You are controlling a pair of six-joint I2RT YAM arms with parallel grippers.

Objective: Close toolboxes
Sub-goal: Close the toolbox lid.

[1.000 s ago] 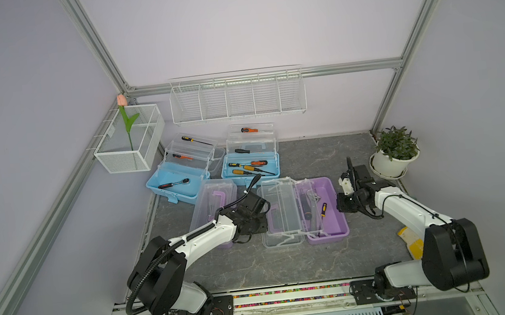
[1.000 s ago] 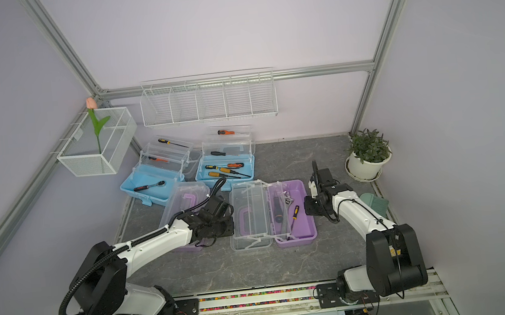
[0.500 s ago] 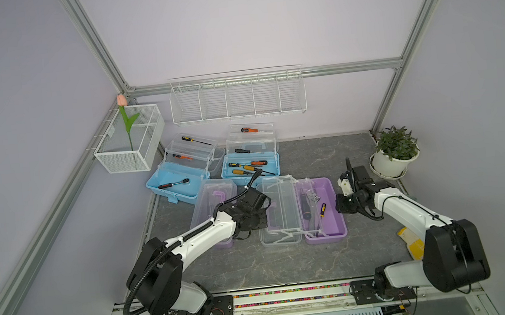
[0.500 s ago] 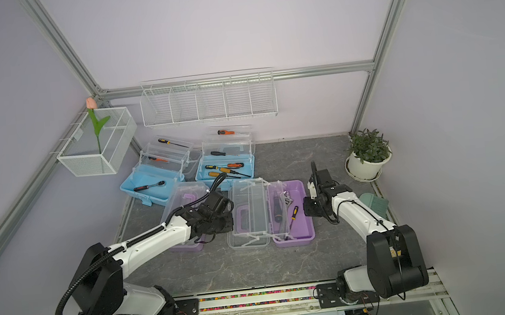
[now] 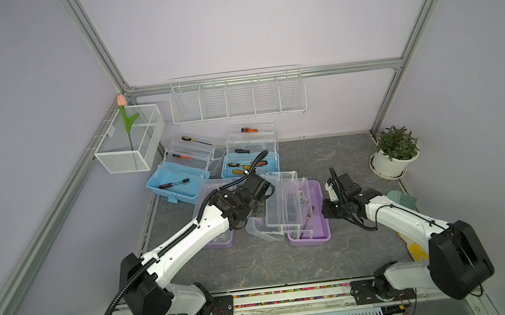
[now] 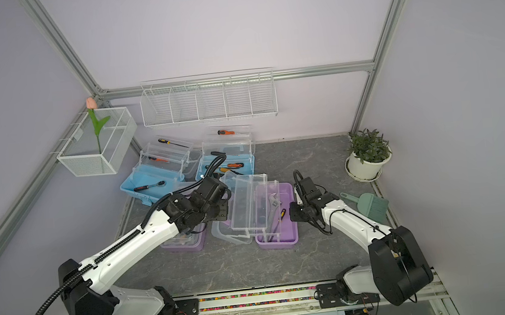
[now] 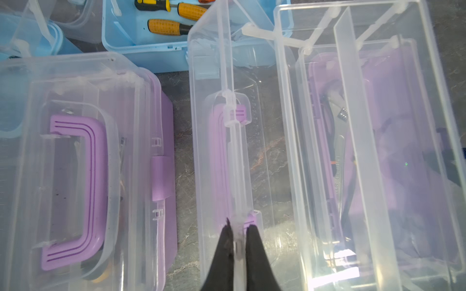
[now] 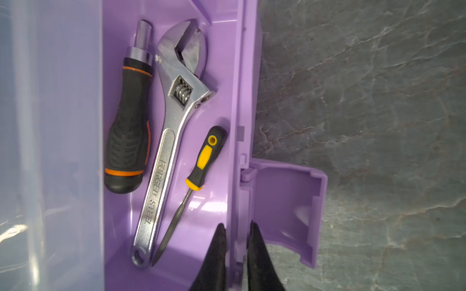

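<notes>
My left pincer [image 7: 237, 226] pinches the clear lid [image 7: 227, 141], and the purple box [image 8: 237, 75], clamped by my right pincer [image 8: 235, 226], lies to its right.

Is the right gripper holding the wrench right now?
No, the right gripper is clamped on the purple toolbox side wall; the wrench lies loose inside it.

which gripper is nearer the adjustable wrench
Right. The right gripper grips the purple toolbox at its rim, beside the wrench; the left gripper holds its clear lid, beyond the trays.
</notes>
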